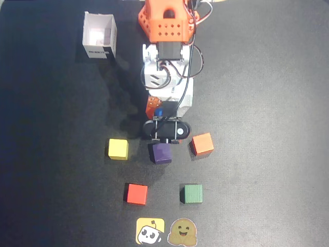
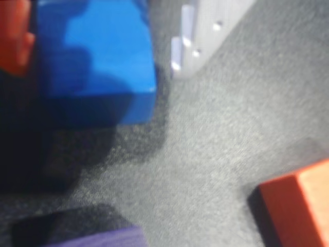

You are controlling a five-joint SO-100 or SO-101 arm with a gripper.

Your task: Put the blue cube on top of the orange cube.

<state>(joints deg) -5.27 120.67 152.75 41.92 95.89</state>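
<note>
The blue cube (image 1: 159, 111) sits between the jaws of my gripper (image 1: 163, 109), just above the black wrist camera housing. In the wrist view the blue cube (image 2: 95, 56) fills the upper left. The orange finger (image 2: 14, 38) is against its left side. The white finger (image 2: 187, 41) stands a narrow gap off its right side, so my gripper (image 2: 97, 51) looks open around it. The orange cube (image 1: 202, 143) lies on the black mat to the lower right of the gripper, and shows at the wrist view's lower right corner (image 2: 303, 206).
A dark purple cube (image 1: 162, 153) lies just below the gripper, left of the orange cube. A yellow cube (image 1: 118, 148), a red cube (image 1: 137, 194) and a green cube (image 1: 192, 193) lie around. A white open box (image 1: 100, 36) stands at the top left.
</note>
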